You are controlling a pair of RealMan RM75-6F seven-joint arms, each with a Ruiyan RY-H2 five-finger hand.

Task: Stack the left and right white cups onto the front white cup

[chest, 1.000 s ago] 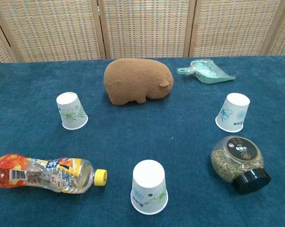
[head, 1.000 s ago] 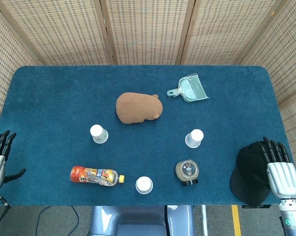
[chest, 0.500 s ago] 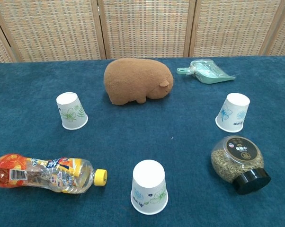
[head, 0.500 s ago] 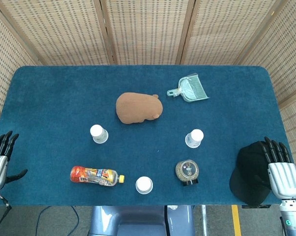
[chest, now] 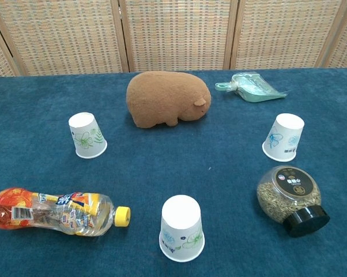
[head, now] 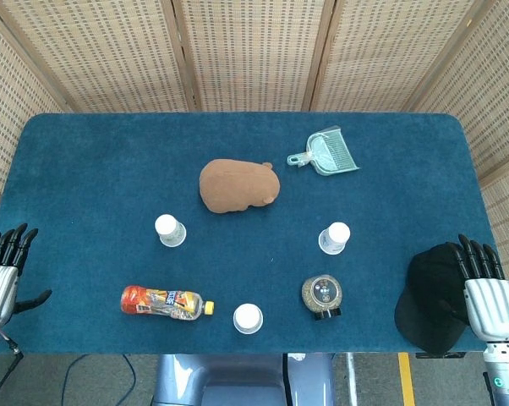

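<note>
Three white paper cups, all upturned on blue cloth around the brown plush toy (head: 238, 185): left cup (head: 169, 229) near-left of the plush, right cup (head: 334, 237) near-right of it, front cup (head: 248, 318) well nearer the table edge, straight out from the plush. Orange drink bottle (head: 166, 303) lying flat just beside the front cup; round seed jar (head: 322, 293) tipped on its side on the other flank. Likely light, thin-walled, easily crushed or knocked over; best taken softly round the side wall, thumb opposite fingers, then lowered squarely over the front cup. Left hand (head: 1, 273) and right hand (head: 488, 292) far out from the plush at opposite table ends, fingers straight and slightly spread, holding nothing; right hand over a black cap (head: 428, 292). Both hands shifted slightly to the right compared with a second ago; cups unmoved
</note>
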